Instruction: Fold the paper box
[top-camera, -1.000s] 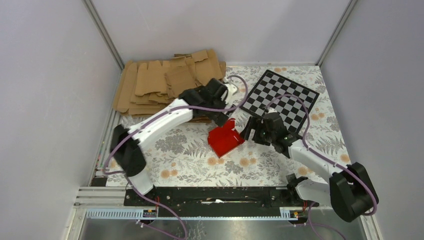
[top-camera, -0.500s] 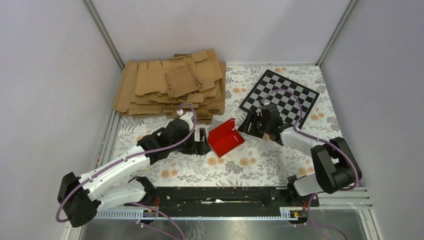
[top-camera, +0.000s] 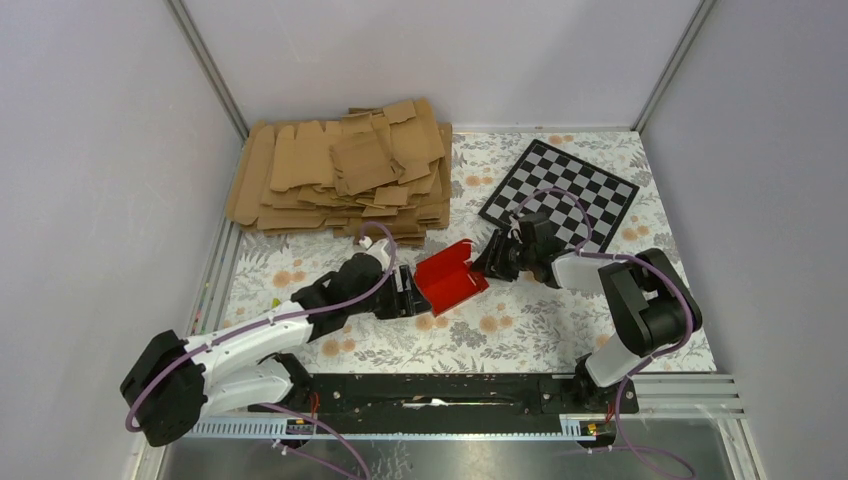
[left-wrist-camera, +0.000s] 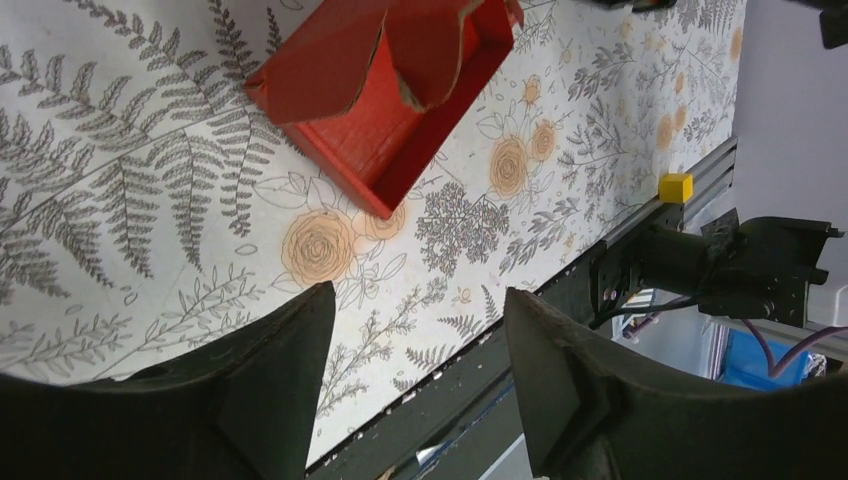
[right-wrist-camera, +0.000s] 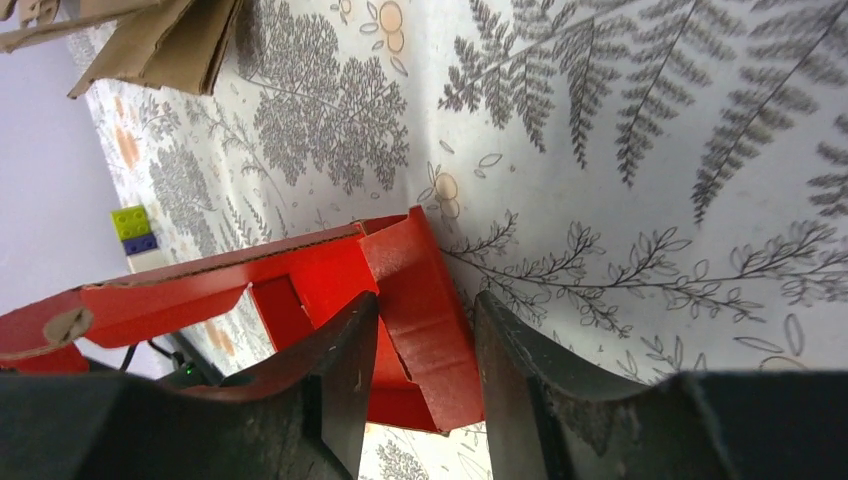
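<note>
Left hand (top-camera: 410, 296) is apart and empty, raised above the desk (top-camera: 520, 335), just beside the near-left end of the paper box (top-camera: 452, 278). Right hand (top-camera: 487, 264) is apart too, with the far-right corner flap in its gap, not pinched as far as I can see. Brown blanks (top-camera: 340, 170) and checkered board (top-camera: 560, 190) sit at the back, out of play. Box sits mid-desk, open side up, long axis roughly hand to hand. My read: I've flanked it to press the end walls upright from both sides
</note>
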